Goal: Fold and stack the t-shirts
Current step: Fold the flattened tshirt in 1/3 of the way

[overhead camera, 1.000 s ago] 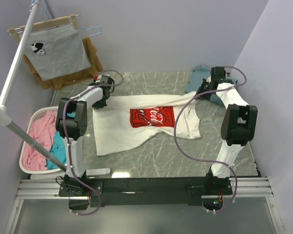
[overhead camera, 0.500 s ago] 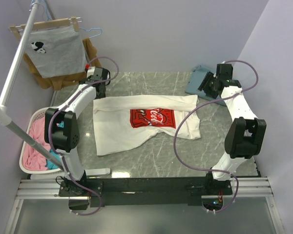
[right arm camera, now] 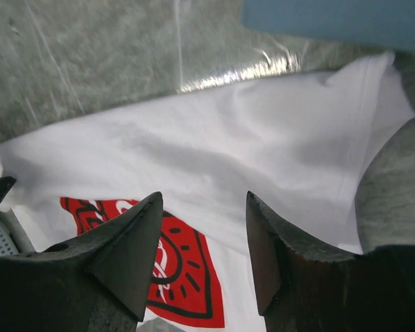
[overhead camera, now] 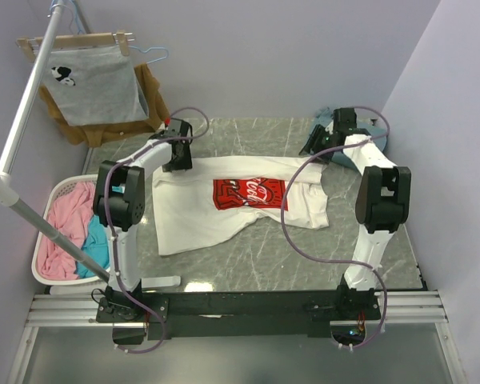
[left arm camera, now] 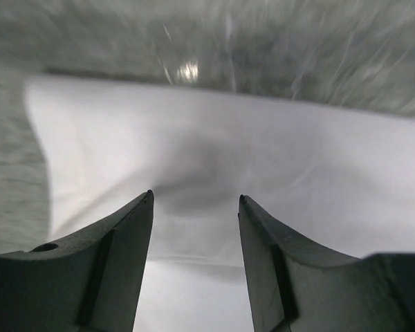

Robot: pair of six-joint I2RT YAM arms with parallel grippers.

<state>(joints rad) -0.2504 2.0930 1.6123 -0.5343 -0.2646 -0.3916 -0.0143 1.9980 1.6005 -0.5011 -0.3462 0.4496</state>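
The white t-shirt lies spread on the grey marble table, red logo facing up. My left gripper hovers over its far left edge. In the left wrist view it stands open, with only white cloth below and nothing between the fingers. My right gripper is over the shirt's far right corner. It is open too, above the white shirt and its logo. The teal-blue t-shirt lies at the back right, partly hidden by the right arm, and shows as a blue edge in the right wrist view.
A white laundry basket with pink and turquoise clothes stands off the table's left side. A grey shirt on a hanger over a brown garment hangs at the back left, beside a slanting white rack pole. Walls close in behind and on the right.
Both grippers opened and let go of the white shirt's far edge. They drew back toward the wall, then came back over that edge. The shirt's top edge now lies flatter.
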